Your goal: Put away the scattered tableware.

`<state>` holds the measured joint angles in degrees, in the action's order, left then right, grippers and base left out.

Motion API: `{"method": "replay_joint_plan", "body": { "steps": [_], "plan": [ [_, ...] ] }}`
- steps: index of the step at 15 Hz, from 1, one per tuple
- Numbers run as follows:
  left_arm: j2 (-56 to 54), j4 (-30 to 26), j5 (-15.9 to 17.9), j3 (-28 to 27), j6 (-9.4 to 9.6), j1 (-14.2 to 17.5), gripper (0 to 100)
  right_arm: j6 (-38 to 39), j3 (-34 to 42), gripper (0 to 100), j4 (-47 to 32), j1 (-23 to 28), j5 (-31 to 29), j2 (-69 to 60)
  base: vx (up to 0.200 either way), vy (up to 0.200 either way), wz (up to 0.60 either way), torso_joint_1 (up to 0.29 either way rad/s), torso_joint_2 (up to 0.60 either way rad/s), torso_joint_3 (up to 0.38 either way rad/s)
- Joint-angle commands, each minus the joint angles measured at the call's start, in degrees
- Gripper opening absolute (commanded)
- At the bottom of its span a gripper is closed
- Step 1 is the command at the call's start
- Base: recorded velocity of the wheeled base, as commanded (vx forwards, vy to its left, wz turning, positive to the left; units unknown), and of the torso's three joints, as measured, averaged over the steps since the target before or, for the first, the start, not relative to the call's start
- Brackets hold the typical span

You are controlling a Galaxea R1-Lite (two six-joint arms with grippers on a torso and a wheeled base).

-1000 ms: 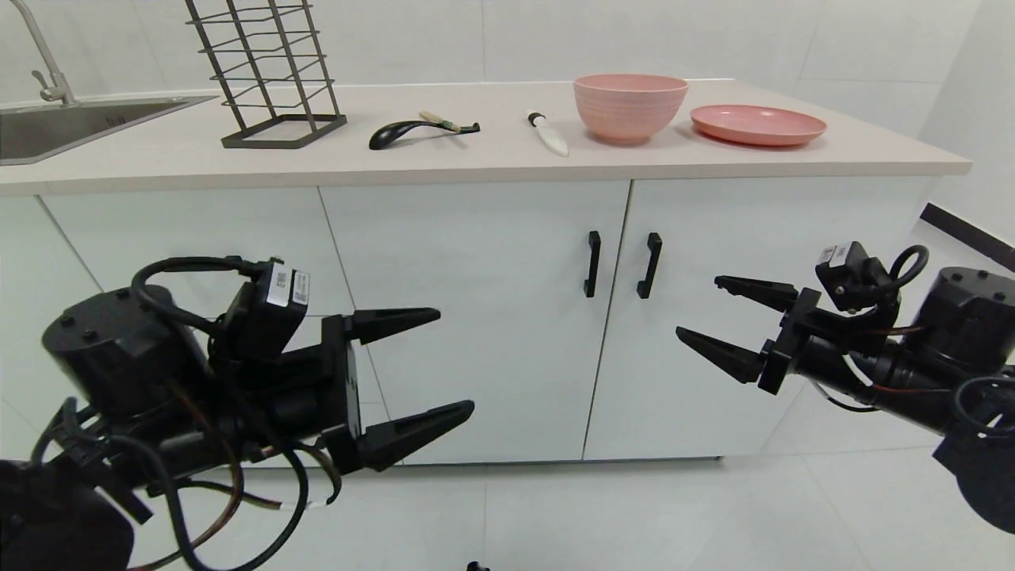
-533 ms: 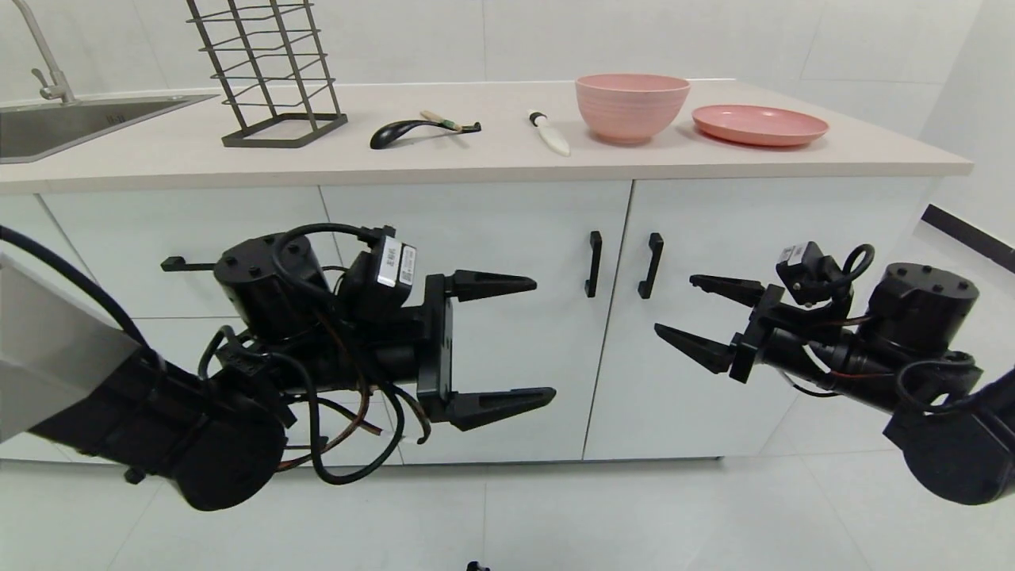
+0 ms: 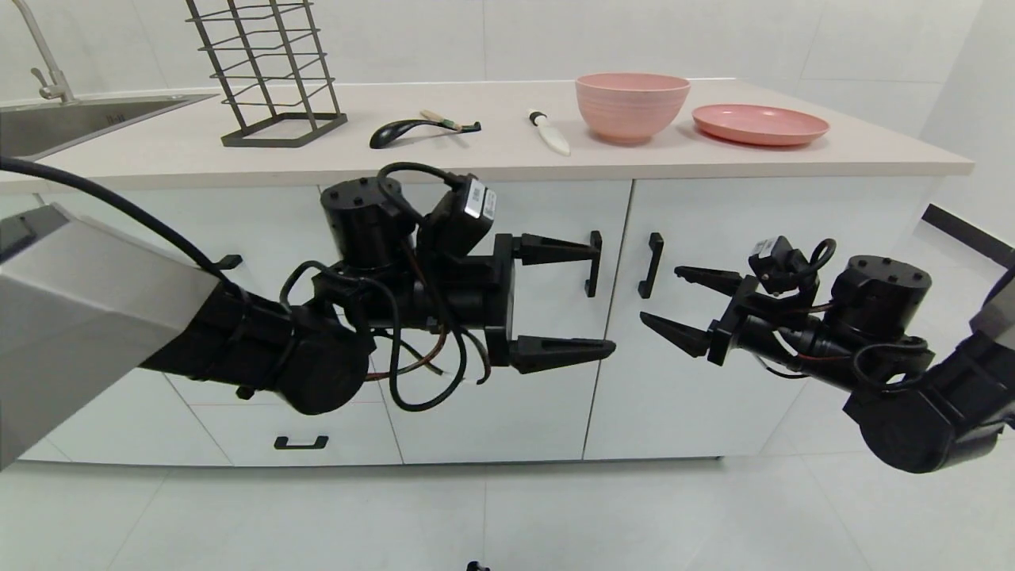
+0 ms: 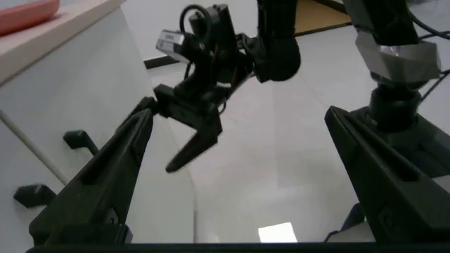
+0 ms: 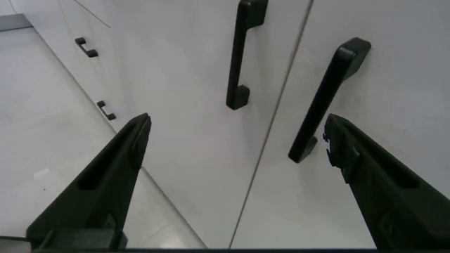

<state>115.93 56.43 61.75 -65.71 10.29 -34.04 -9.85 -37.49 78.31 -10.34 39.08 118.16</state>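
Pink tableware is waiting on the counter (image 3: 492, 162): a deep bowl (image 3: 632, 107) is standing upright nearer the front edge, and a flat plate (image 3: 760, 124) is lying just beside it, toward the back right corner. A white knife (image 3: 549, 133) is lying between the bowl and a black spoon (image 3: 412, 131), which is resting around the middle of the counter. A wire rack (image 3: 266, 75) is standing further toward the left end. The left gripper (image 3: 604, 300) and the right gripper (image 3: 658, 295) are both hanging below the front edge, before the cabinet door handles (image 3: 591, 264), with their jaws spread wide and nothing between them. I am judging that the bowl and plate are light, stiff and rather smooth, so they are probably sliding easily under a push. The bowl is offering its rim, one finger inside and one outside. The plate is sitting low, so its raised edge is the only hold. The spoon and knife are thin and are best pinched across the handle, where a wide claw is needing to close far.
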Motion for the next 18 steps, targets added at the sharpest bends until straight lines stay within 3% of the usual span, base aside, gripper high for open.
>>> {"method": "replay_joint_plan", "body": {
  "steps": [1, 4, 8, 10, 12, 13, 15, 16, 18],
  "plan": [
    [4.5, -4.2, -3.1, -8.9, -0.27, -1.8, 100, 0.0, -2.6, 100, 0.1, 0.3, 0.0, 2.0, 0.0, 0.0, 0.0, 0.0, 0.0, 0.0],
    [4.5, -7.8, -9.6, -9.5, -0.27, -3.2, 100, 0.1, -7.2, 100, 0.5, 0.8, 0.1, 4.4, 0.0, 0.0, 0.0, 0.0, 0.0, 0.0],
    [5.4, -8.9, -10.4, -10.8, -0.18, -3.3, 100, 0.3, -10.4, 100, 1.0, 0.6, 1.3, 8.2, 0.0, 0.0, 0.0, 0.0, 0.0, 0.0],
    [7.2, -8.4, -9.7, -13.7, 0.43, -3.1, 100, 0.2, -11.2, 100, 1.2, 0.6, 1.7, 9.5, 0.0, 0.0, 0.0, 0.0, 0.0, 0.0],
    [8.7, -8.2, -3.9, -16.3, 0.79, -2.7, 100, 0.2, -11.3, 100, 1.8, 0.3, 2.8, 9.7, 0.0, 0.0, 0.0, 0.0, 0.0, 0.0],
    [10.1, -8.3, -2.9, -17.8, 0.61, -2.7, 100, 0.2, -11.3, 100, 1.8, 0.3, 2.9, 9.8, 0.0, 0.0, 0.0, 0.0, 0.0, 0.0],
    [11.7, -8.9, -3.0, -20.2, 0.35, -2.7, 100, 0.2, -11.5, 100, 1.9, 0.6, 2.9, 10.2, 0.0, 0.0, 0.0, 0.0, 0.0, 0.0],
    [12.9, -10.6, -4.7, -22.8, 0.26, -2.6, 100, 0.2, -11.7, 100, 2.0, 0.6, 3.0, 10.6, 0.0, 0.0, 0.0, 0.0, 0.0, 0.0],
    [13.5, -15.4, -11.6, -25.9, 0.26, -2.6, 100, 0.2, -13.0, 100, 2.1, 0.3, 3.2, 11.5, 0.0, 0.0, 0.0, 0.0, 0.0, 0.0]
  ]
}}
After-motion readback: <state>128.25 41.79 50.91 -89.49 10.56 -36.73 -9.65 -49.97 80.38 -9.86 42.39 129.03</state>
